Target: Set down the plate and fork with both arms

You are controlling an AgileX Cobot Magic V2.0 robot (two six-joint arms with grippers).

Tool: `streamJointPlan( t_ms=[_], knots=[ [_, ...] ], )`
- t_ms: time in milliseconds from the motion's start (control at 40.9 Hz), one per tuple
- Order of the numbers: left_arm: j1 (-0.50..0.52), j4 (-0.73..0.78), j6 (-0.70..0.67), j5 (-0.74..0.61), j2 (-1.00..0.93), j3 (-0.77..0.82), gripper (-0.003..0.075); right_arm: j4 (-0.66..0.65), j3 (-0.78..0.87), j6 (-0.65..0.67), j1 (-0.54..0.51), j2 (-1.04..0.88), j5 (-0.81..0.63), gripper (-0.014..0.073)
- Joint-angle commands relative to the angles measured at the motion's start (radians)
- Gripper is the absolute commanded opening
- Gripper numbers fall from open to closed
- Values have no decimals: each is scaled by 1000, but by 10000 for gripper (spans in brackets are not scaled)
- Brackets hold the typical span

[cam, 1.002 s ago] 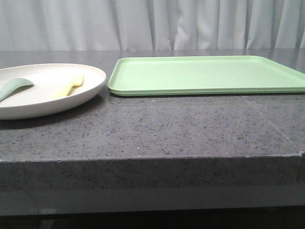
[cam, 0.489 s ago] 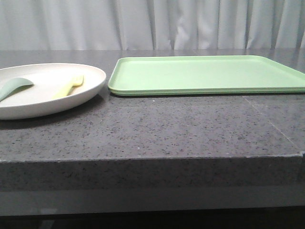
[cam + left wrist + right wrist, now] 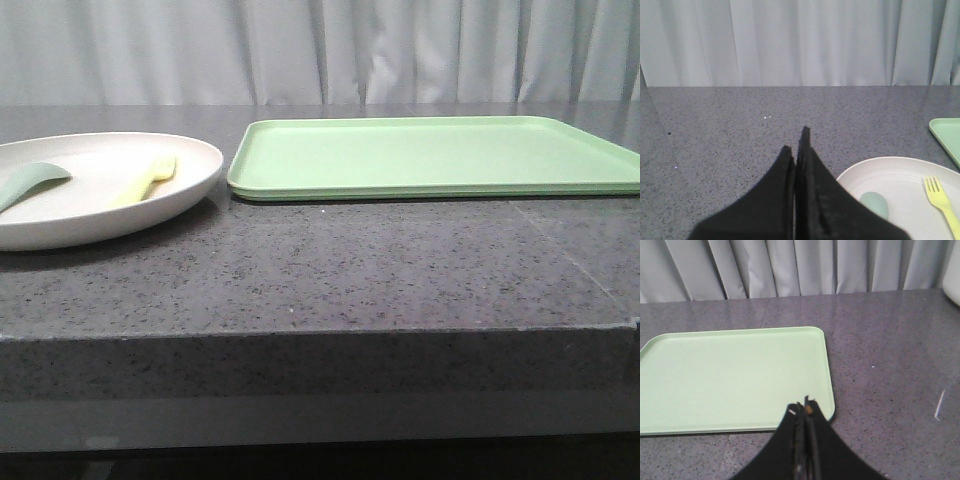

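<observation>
**A:** Looking across the last second in the front view, has anything shifted?

**B:** No. The plate [image 3: 95,185] sits at the left of the surface [image 3: 330,270] exactly as it did, with the fork [image 3: 150,180] lying in it beside the green spoon [image 3: 30,183]. The tray [image 3: 430,157] lies just to its right, bare. My reading: the task hasn't started, and both items have yet to be lifted.

**A:** Where are the arms?

**B:** Neither shows in the front view. From its wrist camera, the left gripper [image 3: 797,145] hangs above bare surface next to the plate's rim, fingers pressed together and holding nothing. The fork is off to one side of it, tines pointing away from the camera.

**A:** And the right?

**B:** The right gripper [image 3: 805,407] is also closed and empty, poised over the near edge of the tray, close to a corner.

**A:** So what next?

**B:** I'd guess the left gripper must part its fingers and take the plate by the rim or pick up the fork. Which arm handles which, I can't tell.
</observation>
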Motion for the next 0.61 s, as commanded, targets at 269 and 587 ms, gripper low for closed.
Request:
streamJointPlan(
  t_ms=[269, 587],
  knots=[
    [3, 5, 0, -77, 13, -41, 249, 0, -36, -9, -7, 12, -94, 373],
    [3, 5, 0, -83, 13, -41, 691, 0, -36, -9, -7, 12, -116, 601]
  ],
)
